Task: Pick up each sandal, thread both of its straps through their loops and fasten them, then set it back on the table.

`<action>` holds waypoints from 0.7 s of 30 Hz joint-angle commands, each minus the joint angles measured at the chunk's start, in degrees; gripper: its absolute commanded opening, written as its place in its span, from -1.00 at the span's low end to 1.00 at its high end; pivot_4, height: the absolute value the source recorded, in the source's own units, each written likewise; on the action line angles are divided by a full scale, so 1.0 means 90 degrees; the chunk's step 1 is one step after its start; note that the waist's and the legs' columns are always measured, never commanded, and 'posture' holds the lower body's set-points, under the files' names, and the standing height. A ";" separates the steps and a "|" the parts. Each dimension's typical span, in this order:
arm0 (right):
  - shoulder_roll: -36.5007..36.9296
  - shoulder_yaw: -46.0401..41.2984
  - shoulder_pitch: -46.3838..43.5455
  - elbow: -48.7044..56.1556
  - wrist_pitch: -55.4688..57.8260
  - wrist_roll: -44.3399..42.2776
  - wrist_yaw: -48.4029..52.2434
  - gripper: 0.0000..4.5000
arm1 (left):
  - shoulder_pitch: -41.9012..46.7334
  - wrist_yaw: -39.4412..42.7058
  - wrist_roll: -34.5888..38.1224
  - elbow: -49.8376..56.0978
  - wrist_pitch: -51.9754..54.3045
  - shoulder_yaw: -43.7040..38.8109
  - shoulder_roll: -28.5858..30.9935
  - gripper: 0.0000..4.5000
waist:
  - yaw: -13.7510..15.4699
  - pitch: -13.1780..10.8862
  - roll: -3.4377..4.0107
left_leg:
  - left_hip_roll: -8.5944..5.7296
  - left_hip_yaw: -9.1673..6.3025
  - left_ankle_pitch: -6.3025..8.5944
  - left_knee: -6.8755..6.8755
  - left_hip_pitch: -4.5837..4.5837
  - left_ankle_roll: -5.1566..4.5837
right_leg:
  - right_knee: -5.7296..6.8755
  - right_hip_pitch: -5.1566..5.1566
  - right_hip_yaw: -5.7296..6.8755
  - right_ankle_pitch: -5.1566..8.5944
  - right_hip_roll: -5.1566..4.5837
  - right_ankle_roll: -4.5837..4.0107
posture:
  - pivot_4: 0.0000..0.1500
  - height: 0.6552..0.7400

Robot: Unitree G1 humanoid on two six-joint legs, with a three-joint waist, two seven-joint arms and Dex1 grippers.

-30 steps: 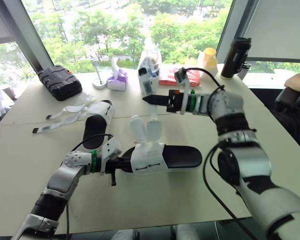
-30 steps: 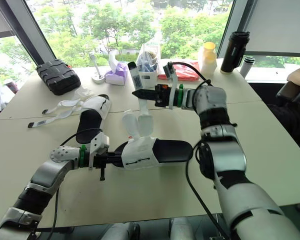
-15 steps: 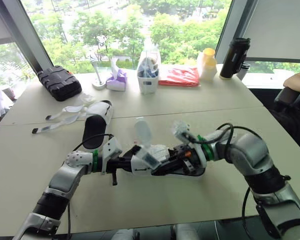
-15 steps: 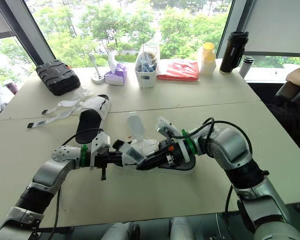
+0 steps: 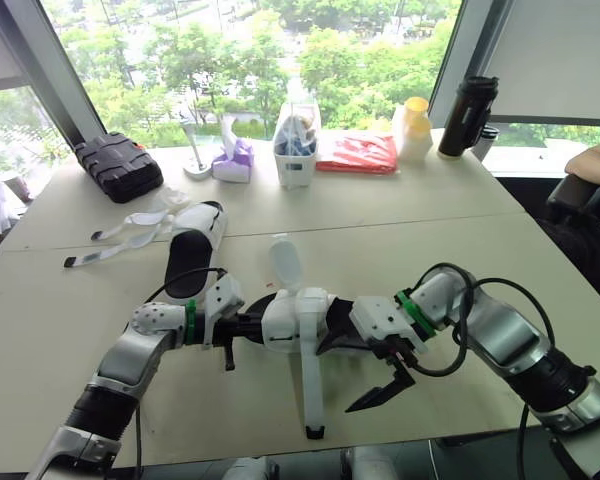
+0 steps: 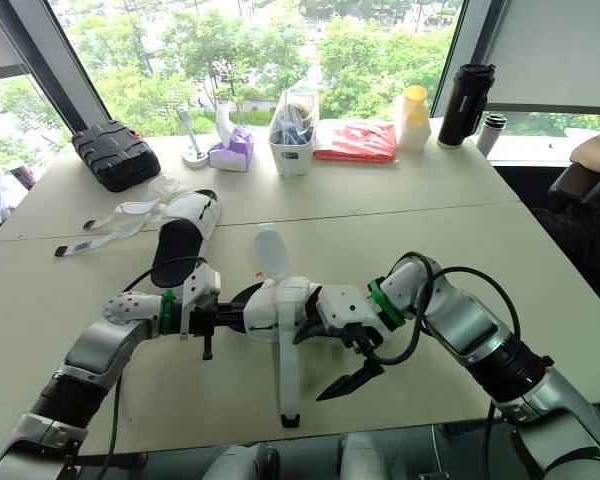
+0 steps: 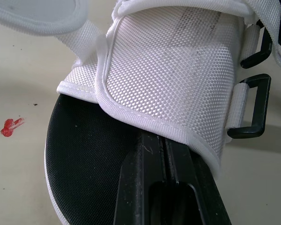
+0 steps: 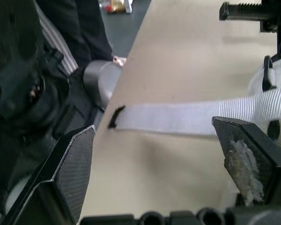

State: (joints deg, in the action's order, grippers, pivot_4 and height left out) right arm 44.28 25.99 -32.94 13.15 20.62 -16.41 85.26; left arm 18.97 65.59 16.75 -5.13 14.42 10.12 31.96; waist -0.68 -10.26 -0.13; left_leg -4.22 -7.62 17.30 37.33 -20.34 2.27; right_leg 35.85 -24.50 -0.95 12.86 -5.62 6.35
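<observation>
Closest in, the right gripper (image 8: pixel 153 126) hovers on the near side of the centre sandal (image 5: pixel 298 318), jaws wide apart, nothing between them. Right alongside, one white strap (image 5: pixel 310 385) trails flat off the sandal's near side across the table (image 5: pixel 500 250). At the sandal's left end, the left gripper (image 7: pixel 165 159) has its fingers pressed together, tucked under the white upper over the black footbed, with two black loops (image 7: pixel 253 108) on the upper's side. The other strap (image 5: pixel 283 265) stands up from the sandal's far side. Beyond and left of it lies the second sandal (image 5: pixel 193 245), loose white strips (image 5: pixel 130 225) just past that.
</observation>
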 commanded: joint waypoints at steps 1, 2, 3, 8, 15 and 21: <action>0.0130 -0.0434 -0.0098 -0.0099 0.0300 -0.0148 -0.0078 0.97 | -0.0197 -0.0024 -0.0238 -0.0173 0.0223 0.0270 0.0024 -1.00 | 0.0002 0.0000 0.0000 | 0.0000 0.0000 0.0000 0.0000 -0.0001 0.0000 | -0.0001 0.0000 0.0000 0.0000 0.0000 0.0000 | 1.00 1.00; 0.0216 -0.0515 -0.0061 -0.0146 0.0589 -0.0209 -0.0121 0.97 | -0.0212 -0.0025 -0.0232 -0.0148 0.0231 0.0271 0.0030 -1.00 | 0.0003 0.0000 0.0000 | 0.0000 0.0000 0.0000 0.0000 -0.0001 0.0000 | -0.0002 0.0000 0.0000 0.0000 0.0000 0.0000 | 1.00 1.00; 0.0343 -0.0548 -0.0008 -0.0186 0.1048 -0.0252 -0.0170 0.97 | -0.0221 -0.0021 -0.0230 -0.0134 0.0232 0.0275 0.0035 -1.00 | 0.0010 0.0000 0.0000 | 0.0000 0.0000 0.0000 0.0000 -0.0002 0.0000 | -0.0004 0.0000 -0.0001 0.0000 0.0000 0.0000 | 1.00 1.00; 0.0652 -0.0677 0.0324 -0.0012 0.3093 -0.0890 -0.0381 0.97 | -0.0281 -0.0003 -0.0253 -0.0021 0.0210 0.0315 0.0078 -1.00 | 0.0015 0.0002 0.0000 | 0.0000 -0.0004 0.0001 -0.0008 -0.0005 -0.0001 | -0.0019 0.0001 0.0000 -0.0001 0.0000 -0.0002 | 1.00 1.00; 0.0187 -0.1008 0.0394 0.0146 0.5356 -0.2148 -0.0943 0.97 | -0.0338 -0.0031 -0.0259 0.0169 0.0220 0.0389 0.0062 -1.00 | 0.0008 0.0016 -0.0004 | 0.0004 -0.0003 0.0003 -0.0013 -0.0005 -0.0005 | -0.0038 0.0006 0.0002 -0.0001 0.0001 -0.0002 | 1.00 1.00; -0.0043 -0.1512 0.0407 0.0461 0.6042 -0.2987 -0.1190 0.97 | -0.0355 -0.0104 -0.0240 0.0316 0.0314 0.0439 -0.0008 -1.00 | 0.0019 0.0016 -0.0006 | 0.0001 -0.0003 0.0007 -0.0013 -0.0014 -0.0013 | -0.0053 0.0007 0.0003 -0.0002 -0.0002 0.0000 | 1.00 1.00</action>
State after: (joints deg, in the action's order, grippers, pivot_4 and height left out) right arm 43.80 15.91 -28.44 14.64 73.94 -39.79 74.66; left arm 17.71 64.45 16.59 -1.97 14.98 10.55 31.92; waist -0.51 -10.12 -0.18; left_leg -4.22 -7.63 17.37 37.22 -20.48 2.15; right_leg 35.34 -24.44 -0.93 12.81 -5.64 6.40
